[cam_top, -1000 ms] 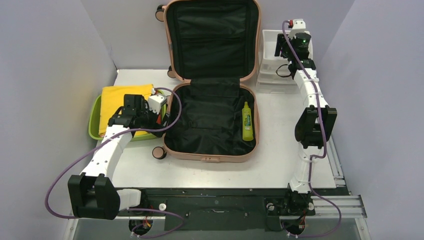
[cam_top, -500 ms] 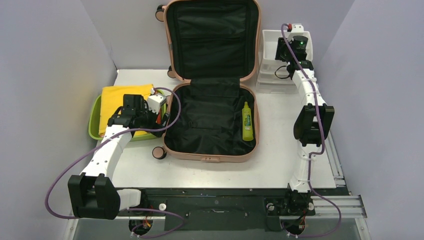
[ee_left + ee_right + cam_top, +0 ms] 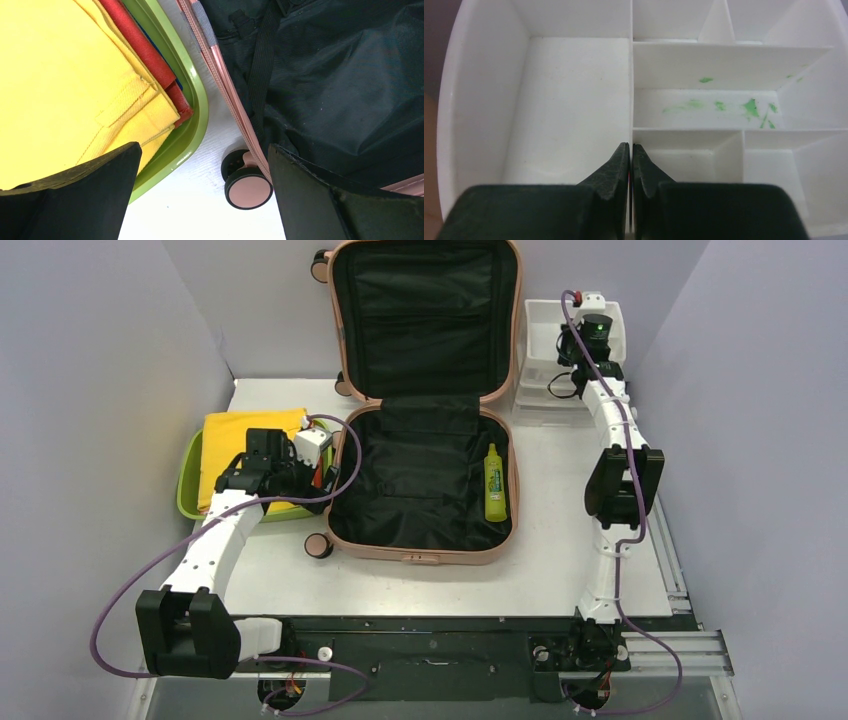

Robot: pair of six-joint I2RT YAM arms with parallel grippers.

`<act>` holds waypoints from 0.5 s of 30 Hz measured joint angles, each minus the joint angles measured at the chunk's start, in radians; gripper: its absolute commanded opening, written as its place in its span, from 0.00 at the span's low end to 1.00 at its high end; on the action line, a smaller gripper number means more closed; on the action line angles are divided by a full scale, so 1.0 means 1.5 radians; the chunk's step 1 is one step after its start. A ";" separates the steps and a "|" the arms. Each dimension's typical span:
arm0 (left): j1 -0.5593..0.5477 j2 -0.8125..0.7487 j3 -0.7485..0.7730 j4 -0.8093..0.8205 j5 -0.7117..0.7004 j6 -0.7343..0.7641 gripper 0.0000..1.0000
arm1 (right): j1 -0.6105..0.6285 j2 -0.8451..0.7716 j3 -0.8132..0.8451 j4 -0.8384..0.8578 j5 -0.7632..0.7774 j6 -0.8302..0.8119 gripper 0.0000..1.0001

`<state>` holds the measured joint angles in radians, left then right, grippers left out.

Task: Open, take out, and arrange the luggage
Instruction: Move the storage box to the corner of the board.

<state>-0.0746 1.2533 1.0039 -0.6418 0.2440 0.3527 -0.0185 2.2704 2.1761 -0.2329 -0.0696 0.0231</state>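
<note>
The salmon-pink luggage (image 3: pixel 420 552) lies open mid-table, its lid (image 3: pixel 425 315) propped upright against the back wall, black lining showing. A lime-green bottle (image 3: pixel 494 483) lies in the lower half by the right wall. My left gripper (image 3: pixel 318 478) hangs open over the gap between the green tub and the luggage's left rim (image 3: pixel 227 95). In the left wrist view that gripper (image 3: pixel 204 150) has bare table and a pink caster wheel (image 3: pixel 248 190) between its fingers. My right gripper (image 3: pixel 630 146) is shut on the white organizer's (image 3: pixel 574 100) divider, the thin wall between its fingers.
The lime-green tub (image 3: pixel 188 485) at the left holds folded yellow cloth (image 3: pixel 60 85) over a red item (image 3: pixel 145 55). The white drawer organizer (image 3: pixel 545 340) stands at the back right; one compartment has green smears (image 3: pixel 724 106). Grey walls close in the left, back and right sides.
My right gripper's jaws have gone from partly open to shut, and its wrist has turned slightly above the organizer. The left arm and the luggage have not moved.
</note>
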 measured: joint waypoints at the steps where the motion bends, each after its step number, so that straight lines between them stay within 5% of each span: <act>1: 0.000 0.000 0.000 0.000 0.000 0.000 0.96 | 0.001 -0.001 0.000 0.000 0.001 0.000 0.00; 15: 0.003 -0.011 0.000 0.000 0.010 0.000 0.96 | 0.005 -0.171 -0.219 -0.013 0.035 0.000 0.00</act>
<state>-0.0696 1.2369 1.0039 -0.6415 0.2588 0.3527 -0.0113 2.0140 1.8477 -0.2531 -0.0177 0.0227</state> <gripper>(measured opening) 0.965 0.007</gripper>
